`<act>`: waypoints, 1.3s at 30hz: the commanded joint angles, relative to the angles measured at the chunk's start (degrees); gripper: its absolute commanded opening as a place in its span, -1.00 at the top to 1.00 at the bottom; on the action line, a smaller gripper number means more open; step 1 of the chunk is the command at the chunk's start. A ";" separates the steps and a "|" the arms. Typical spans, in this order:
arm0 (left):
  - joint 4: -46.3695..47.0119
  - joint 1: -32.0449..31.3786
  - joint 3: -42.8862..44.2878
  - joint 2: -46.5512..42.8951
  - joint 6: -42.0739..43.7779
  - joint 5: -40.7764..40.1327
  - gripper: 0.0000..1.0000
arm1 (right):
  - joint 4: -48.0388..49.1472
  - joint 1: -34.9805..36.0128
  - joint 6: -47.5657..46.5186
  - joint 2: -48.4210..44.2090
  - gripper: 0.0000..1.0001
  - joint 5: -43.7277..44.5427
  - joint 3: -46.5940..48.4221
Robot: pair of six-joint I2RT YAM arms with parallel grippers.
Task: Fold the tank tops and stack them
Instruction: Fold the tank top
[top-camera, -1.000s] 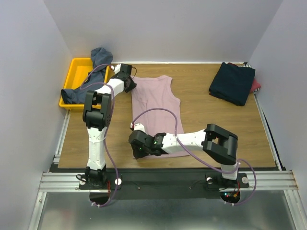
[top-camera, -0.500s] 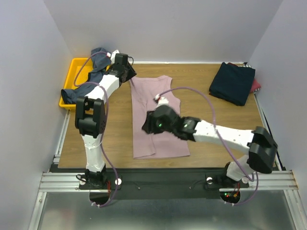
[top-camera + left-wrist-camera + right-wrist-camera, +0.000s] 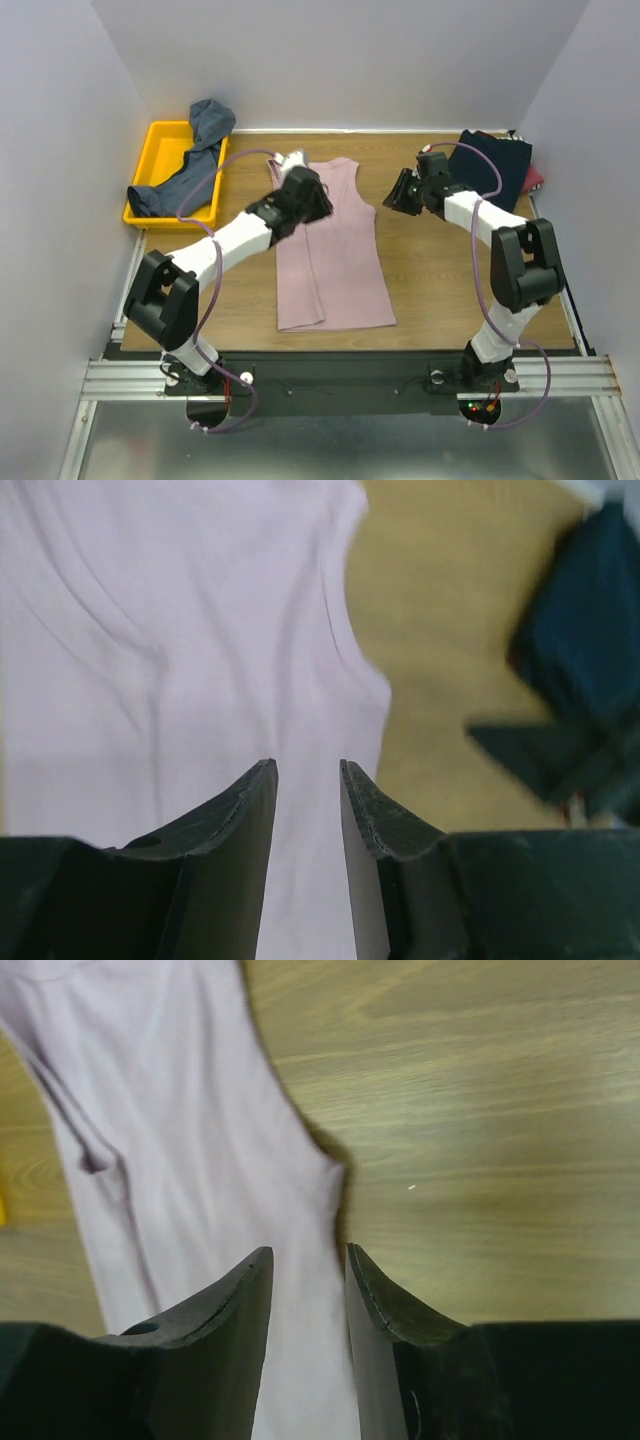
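Note:
The dusty pink tank top [image 3: 340, 255] lies flat mid-table, straps to the far side, its left long edge folded inward. My left gripper [image 3: 318, 200] hovers over its upper left part, jaws slightly apart and empty, pink cloth below [image 3: 150, 630]. My right gripper [image 3: 395, 195] hovers at the top's right armhole edge [image 3: 170, 1110], jaws slightly apart and empty. A folded dark navy top [image 3: 485, 172] lies far right with a red one [image 3: 535, 178] showing beneath it. A slate blue-grey top [image 3: 190, 165] hangs over the yellow tray.
The yellow tray [image 3: 160, 135] sits at the far left corner, partly off the wooden table. White walls close in the left, far and right sides. Bare wood [image 3: 450, 270] lies right of the pink top.
The left gripper swung from the pink top's far-left strap to above its upper middle. The right gripper left the top's near edge and moved to the far right, beside the navy stack.

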 commanded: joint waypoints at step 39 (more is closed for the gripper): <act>-5.15 -40.76 -0.43 12.79 -1.31 -4.78 0.12 | 9.20 -2.98 -1.68 15.56 0.17 -11.86 2.13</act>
